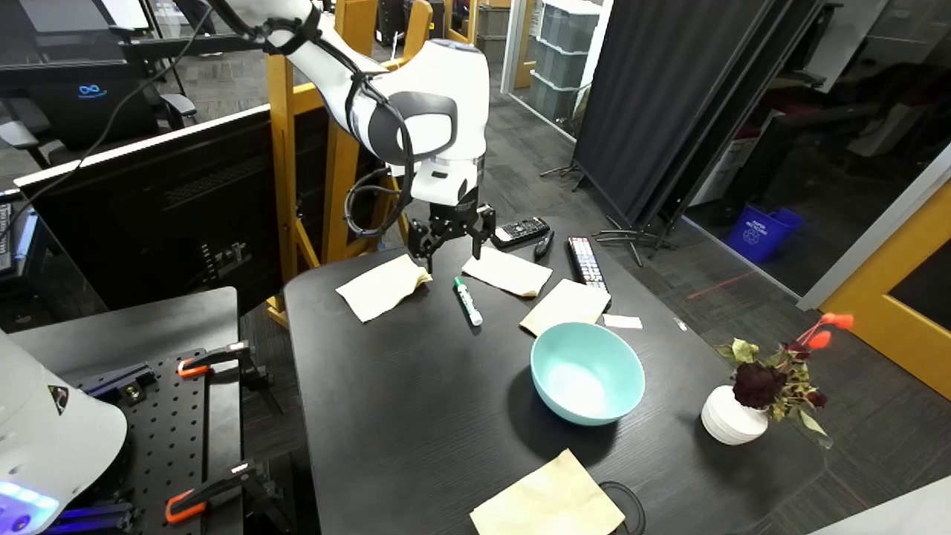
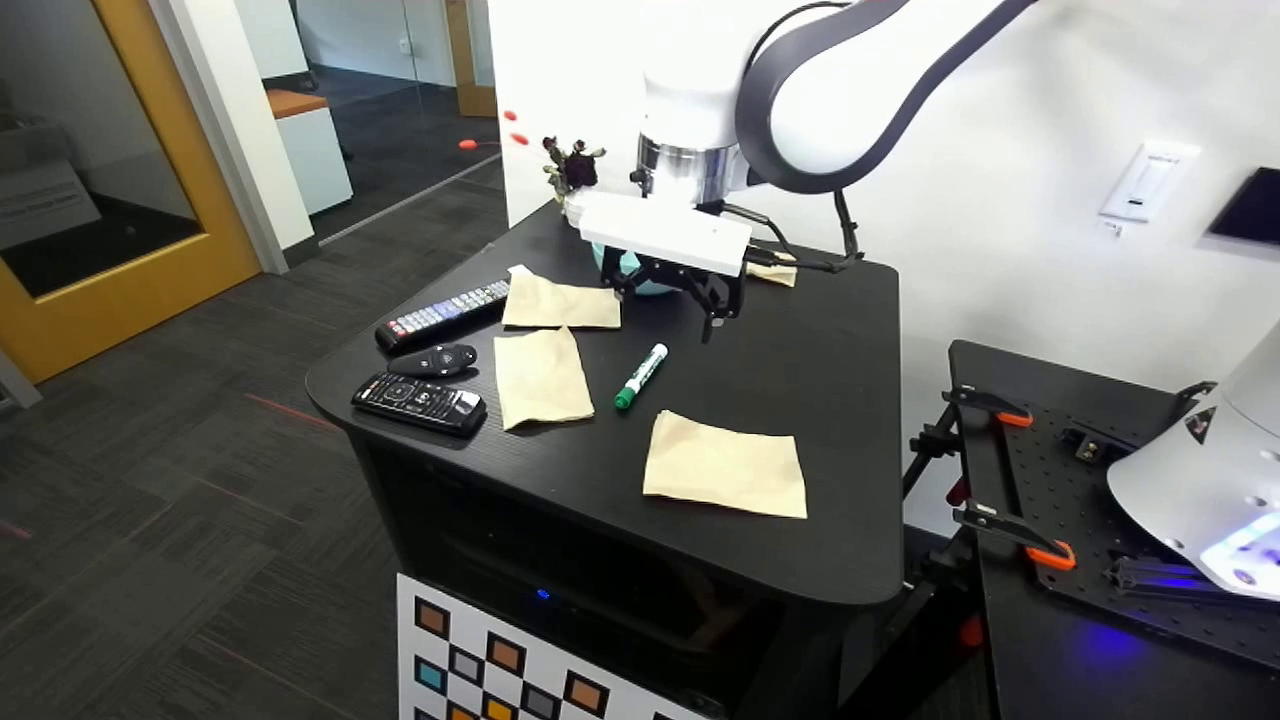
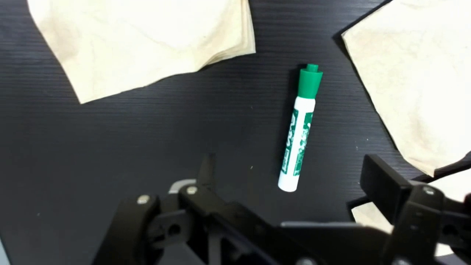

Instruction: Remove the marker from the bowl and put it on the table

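Observation:
A white marker with a green cap and green label [image 1: 468,301] lies flat on the black table [image 1: 401,401]. It also shows in an exterior view [image 2: 642,376] and in the wrist view [image 3: 302,129]. The turquoise bowl [image 1: 587,375] stands on the table, and no object shows inside it. In an exterior view the bowl [image 2: 655,288] is partly hidden behind the gripper. My gripper [image 1: 453,258] is open and empty above the table near the marker. In the wrist view the marker's white end lies between the open fingers [image 3: 290,169], apart from both.
Several beige cloths lie around the marker, such as a cloth [image 2: 725,465] and another cloth [image 2: 542,378]. Remotes [image 2: 420,402] lie along the table edge. A white pot with flowers [image 1: 734,416] stands beyond the bowl. A black cable loop [image 1: 633,499] lies by a cloth [image 1: 550,498].

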Motion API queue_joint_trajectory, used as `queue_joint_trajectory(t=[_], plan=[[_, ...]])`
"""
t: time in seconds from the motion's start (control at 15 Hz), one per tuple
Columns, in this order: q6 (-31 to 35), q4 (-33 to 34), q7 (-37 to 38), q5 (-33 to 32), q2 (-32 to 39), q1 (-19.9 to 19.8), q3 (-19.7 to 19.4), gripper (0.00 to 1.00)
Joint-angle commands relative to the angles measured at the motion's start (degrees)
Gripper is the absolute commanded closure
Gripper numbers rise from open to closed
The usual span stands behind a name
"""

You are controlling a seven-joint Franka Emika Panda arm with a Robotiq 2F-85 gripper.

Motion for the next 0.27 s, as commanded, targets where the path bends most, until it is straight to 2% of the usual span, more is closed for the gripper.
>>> queue_joint_trajectory(t=[0.0,0.2], plan=[[-0.3,-0.4,0.2,-0.5,-0.5,-0.8,0.8,0.0],[-0.4,-1.1,0.2,-0.5,-1.1,-0.9,0.9,0.0]])
